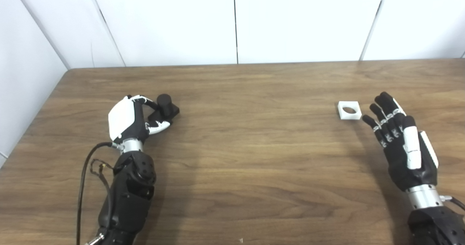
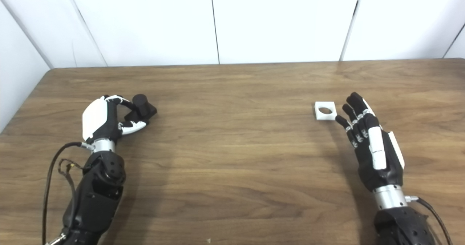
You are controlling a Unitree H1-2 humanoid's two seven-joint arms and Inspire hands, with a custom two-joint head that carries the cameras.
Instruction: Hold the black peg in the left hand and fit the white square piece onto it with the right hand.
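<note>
Honestly, I fear my open, empty right hand (image 1: 403, 143) may push the white square piece (image 1: 349, 110) across the bench (image 1: 254, 165), while my left hand (image 1: 132, 119) already curls around the black peg (image 1: 164, 108) at the bench's left.

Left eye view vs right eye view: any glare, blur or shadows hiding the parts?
Left eye view: soft overall, mild sheen on the brown wooden table, black peg on its square base loses detail against the left robot hand. Right eye view: white square piece with round hole clear, faint shadow beside the open right robot hand.
</note>
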